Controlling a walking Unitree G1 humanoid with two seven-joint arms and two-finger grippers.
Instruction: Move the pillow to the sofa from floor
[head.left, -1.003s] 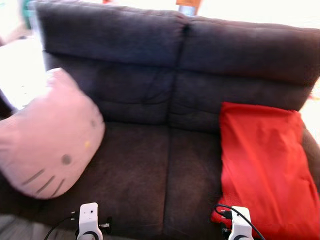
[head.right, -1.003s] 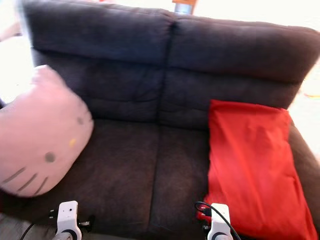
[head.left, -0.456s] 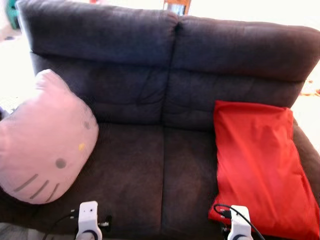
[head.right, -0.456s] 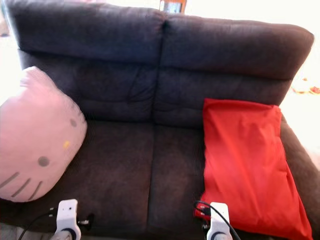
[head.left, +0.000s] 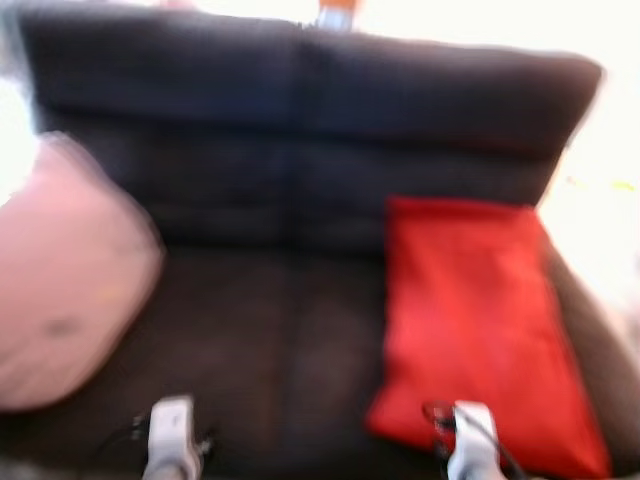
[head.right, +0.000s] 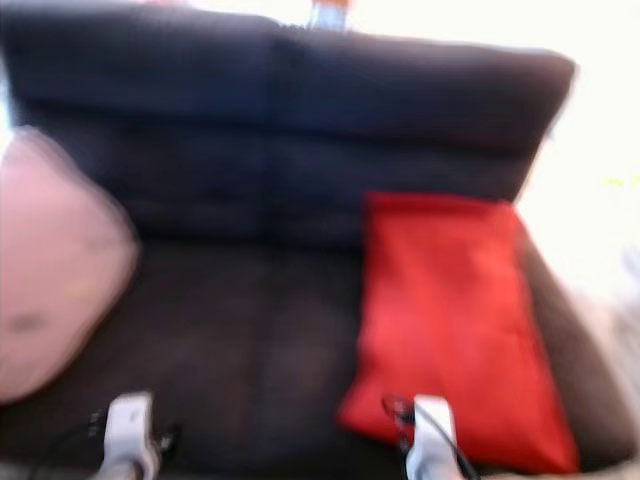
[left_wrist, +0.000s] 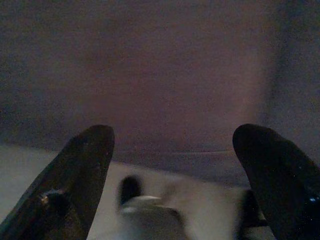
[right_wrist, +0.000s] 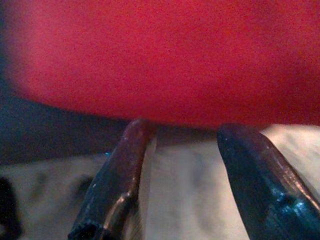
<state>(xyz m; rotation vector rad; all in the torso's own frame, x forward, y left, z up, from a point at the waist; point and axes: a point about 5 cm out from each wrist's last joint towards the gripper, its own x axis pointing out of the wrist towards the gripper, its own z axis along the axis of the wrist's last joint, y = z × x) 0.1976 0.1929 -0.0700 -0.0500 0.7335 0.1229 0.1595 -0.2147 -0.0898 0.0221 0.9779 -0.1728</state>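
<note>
So, everything in the head views is smeared with blur. At the far left of the frame a pink pillow (head.left: 65, 290) is leaned on the left end of the dark sofa (head.left: 270, 180), against the backrest. At the right of the frame a red pillow (head.left: 480, 320) is laid on the right seat, its top edge against the backrest and its lower end near the seat's front edge. At the bottom edge, the left gripper (left_wrist: 175, 165) is seen with jaws spread wide, nothing held between them. The right gripper (right_wrist: 187, 170) is pointed at the red pillow's lower edge, jaws likewise parted and empty.
</note>
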